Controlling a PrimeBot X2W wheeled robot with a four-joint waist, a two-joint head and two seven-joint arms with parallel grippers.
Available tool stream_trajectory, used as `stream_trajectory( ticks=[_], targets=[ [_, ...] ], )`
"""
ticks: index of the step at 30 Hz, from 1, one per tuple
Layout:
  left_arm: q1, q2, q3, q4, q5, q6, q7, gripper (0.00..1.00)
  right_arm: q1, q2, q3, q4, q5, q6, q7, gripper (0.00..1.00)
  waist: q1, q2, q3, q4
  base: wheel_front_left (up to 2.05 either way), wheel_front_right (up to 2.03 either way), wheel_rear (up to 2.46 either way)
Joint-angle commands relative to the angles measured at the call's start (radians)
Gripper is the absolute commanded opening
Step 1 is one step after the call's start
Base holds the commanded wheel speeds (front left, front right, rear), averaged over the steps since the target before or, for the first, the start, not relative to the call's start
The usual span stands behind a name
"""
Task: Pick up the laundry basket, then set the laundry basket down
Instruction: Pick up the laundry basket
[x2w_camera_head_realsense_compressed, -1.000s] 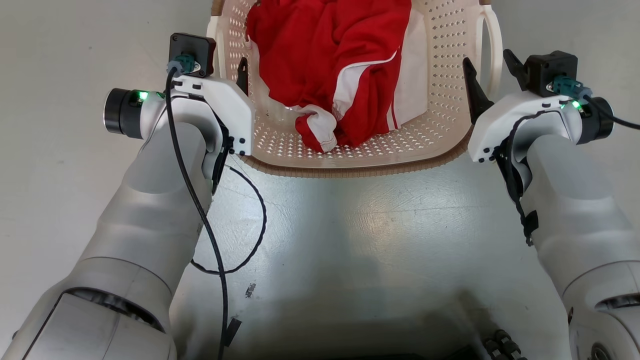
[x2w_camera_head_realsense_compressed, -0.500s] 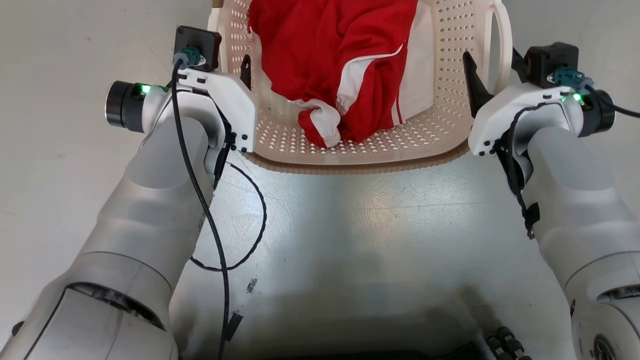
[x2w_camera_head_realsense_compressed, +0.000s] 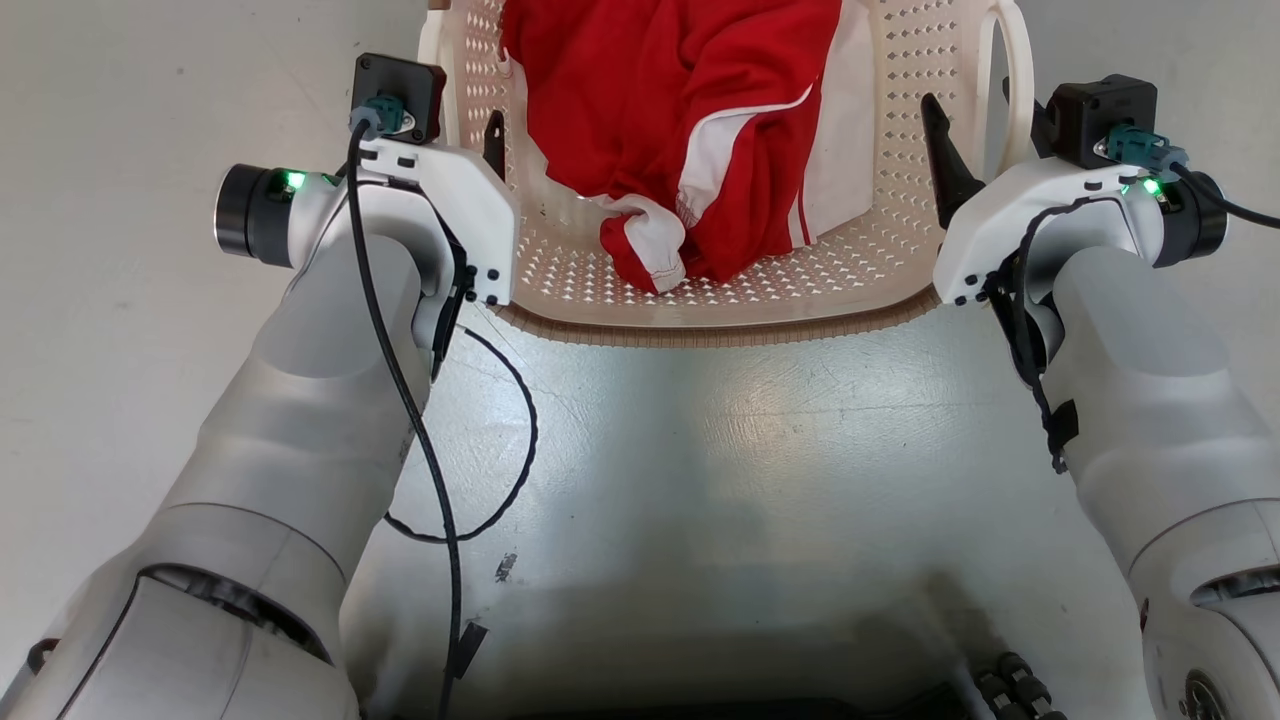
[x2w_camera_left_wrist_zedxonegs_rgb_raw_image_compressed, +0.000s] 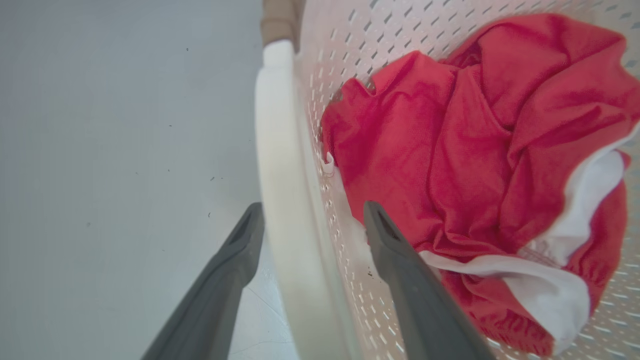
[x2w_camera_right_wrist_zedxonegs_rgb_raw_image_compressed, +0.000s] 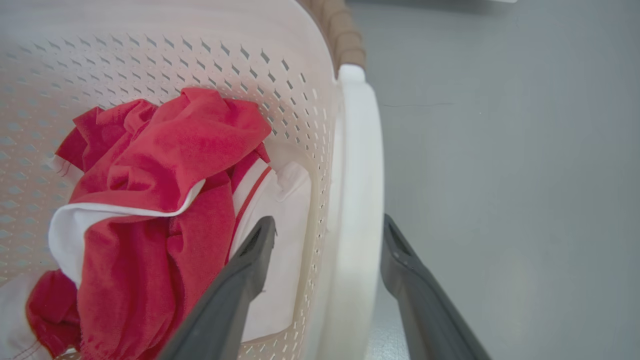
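Note:
The laundry basket (x2w_camera_head_realsense_compressed: 720, 325), cream and perforated with a brown rim, sits at the top middle of the head view and holds a red and white garment (x2w_camera_head_realsense_compressed: 680, 110). My left gripper (x2w_camera_head_realsense_compressed: 460, 130) is open and straddles the white left handle (x2w_camera_left_wrist_zedxonegs_rgb_raw_image_compressed: 275, 150), one finger outside and one inside the basket wall. In the left wrist view the left gripper (x2w_camera_left_wrist_zedxonegs_rgb_raw_image_compressed: 312, 207) straddles that loop. My right gripper (x2w_camera_head_realsense_compressed: 975, 110) is open too, astride the right handle (x2w_camera_right_wrist_zedxonegs_rgb_raw_image_compressed: 360, 150). The right gripper (x2w_camera_right_wrist_zedxonegs_rgb_raw_image_compressed: 327, 220) has its inner finger beside the garment (x2w_camera_right_wrist_zedxonegs_rgb_raw_image_compressed: 165, 165).
Pale grey floor (x2w_camera_head_realsense_compressed: 120, 300) lies all around the basket. A black cable (x2w_camera_head_realsense_compressed: 500, 440) hangs in a loop from my left arm. My dark base (x2w_camera_head_realsense_compressed: 1000, 690) shows at the bottom edge.
Both grippers have crept a little forward along the basket's side handles. Their jaws have stayed open and the basket has kept its place between them.

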Motion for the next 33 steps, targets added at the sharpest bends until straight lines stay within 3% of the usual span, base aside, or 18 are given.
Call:
stream_trajectory(
  ticks=[1,2,3,4,5,6,23,33],
  targets=[
    [-0.008,0.023,0.004,-0.009,-0.006,0.010,-0.007,1.00,0.028,0.017,0.015,-0.008,0.008,0.006,-0.014,1.00,0.0000,0.0000,0.000,0.000,0.00,0.00,0.00],
    [-0.010,0.023,0.001,-0.008,-0.008,0.011,-0.008,1.00,0.028,0.017,0.016,-0.008,0.008,0.006,-0.014,1.00,0.0000,0.0000,0.001,0.000,0.00,0.00,0.00],
    [-0.011,0.023,-0.001,-0.008,-0.010,0.012,-0.009,0.62,0.029,0.017,0.018,-0.007,0.010,0.006,-0.014,0.47,0.0000,0.0000,0.002,0.000,0.00,0.00,0.00],
    [-0.013,0.023,-0.003,-0.007,-0.012,0.013,-0.012,0.46,0.030,0.017,0.019,-0.008,0.012,0.006,-0.014,0.00,0.0000,0.0000,0.002,0.000,0.00,0.00,0.00],
    [-0.014,0.023,-0.007,-0.007,-0.012,0.014,-0.018,0.46,0.033,0.017,0.022,-0.005,0.012,0.006,-0.014,0.00,0.0000,0.0000,0.002,0.001,0.00,0.00,0.00],
    [-0.015,0.023,-0.011,-0.007,-0.012,0.013,-0.019,0.00,0.036,0.017,0.027,-0.001,0.016,0.006,-0.014,0.00,0.0000,0.0000,0.001,0.002,0.00,0.00,0.00],
    [0.024,0.023,-0.047,0.011,-0.060,0.025,-0.009,0.00,0.082,0.017,0.142,0.031,0.124,0.006,0.025,0.00,0.0000,0.0000,-0.070,0.001,0.00,0.00,0.00],
    [0.145,0.026,-0.058,0.036,-0.084,0.008,0.029,0.00,0.200,0.017,0.336,-0.008,0.284,0.006,0.125,0.00,0.0000,0.0000,-0.250,-0.021,0.00,0.00,0.00]
  ],
)
